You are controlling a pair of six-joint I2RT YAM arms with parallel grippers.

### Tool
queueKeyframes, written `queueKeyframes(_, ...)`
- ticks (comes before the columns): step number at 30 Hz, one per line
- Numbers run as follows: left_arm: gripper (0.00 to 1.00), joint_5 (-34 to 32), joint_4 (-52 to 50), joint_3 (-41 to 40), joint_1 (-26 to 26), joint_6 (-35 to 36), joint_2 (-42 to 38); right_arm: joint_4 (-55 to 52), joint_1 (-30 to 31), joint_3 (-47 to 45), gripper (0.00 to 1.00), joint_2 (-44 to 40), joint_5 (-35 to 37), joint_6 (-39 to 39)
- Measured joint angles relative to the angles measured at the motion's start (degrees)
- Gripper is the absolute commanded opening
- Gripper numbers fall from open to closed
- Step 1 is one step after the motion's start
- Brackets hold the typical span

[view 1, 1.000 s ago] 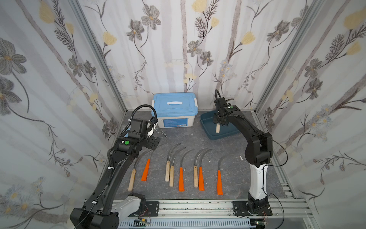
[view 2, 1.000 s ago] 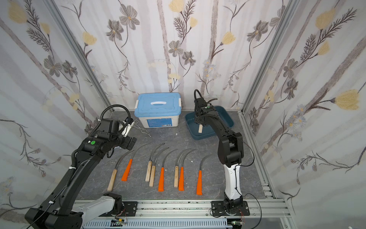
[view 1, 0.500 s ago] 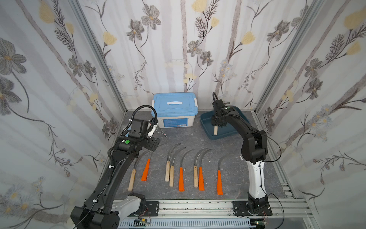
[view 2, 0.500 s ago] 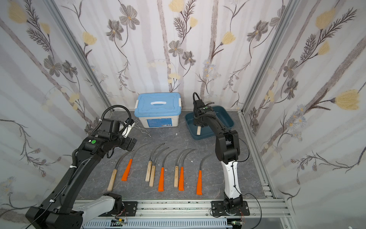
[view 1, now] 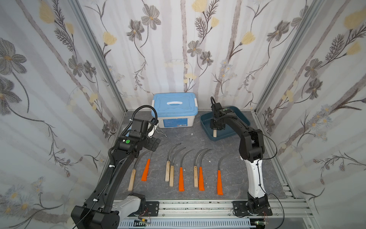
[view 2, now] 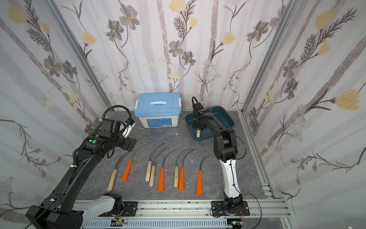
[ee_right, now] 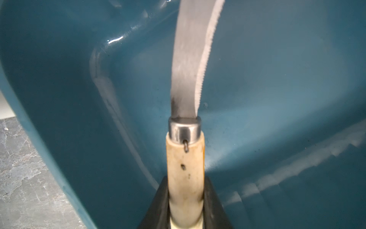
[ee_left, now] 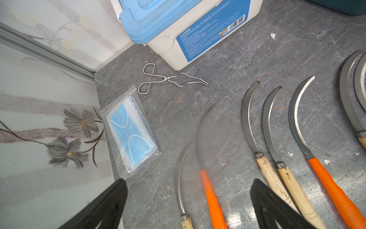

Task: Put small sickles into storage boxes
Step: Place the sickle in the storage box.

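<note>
The storage box, a dark teal tray [view 1: 225, 136] [view 2: 223, 117], sits at the back right. My right gripper [view 1: 215, 127] [ee_right: 185, 184] hangs low over its near left part, shut on the pale wooden handle [ee_right: 185, 168] of a small sickle. That sickle's grey toothed blade [ee_right: 190, 59] points across the tray floor [ee_right: 277, 99]. Several more small sickles lie in a row on the grey table, some with orange handles [view 1: 181, 178], some wooden [view 1: 132, 178]. My left gripper [view 1: 152, 143] [ee_left: 188, 181] is open above the two leftmost, with nothing between its fingers.
A white box with a light blue lid [view 1: 175, 110] stands at the back centre, left of the tray. Wire tongs [ee_left: 168, 79] and a bag of blue face masks [ee_left: 132, 132] lie near the back left corner. Flowered walls close in three sides.
My right gripper has come down and nearer within the tray, the wooden-handled sickle still in it. The left arm has hardly moved.
</note>
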Motion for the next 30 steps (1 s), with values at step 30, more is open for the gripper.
queueKeyframes(30,1.00,0.22,0.22,0.09,0.09,0.22,1.49,-0.46,-5.90,-0.70,0.12,3.87,-9.60,9.42)
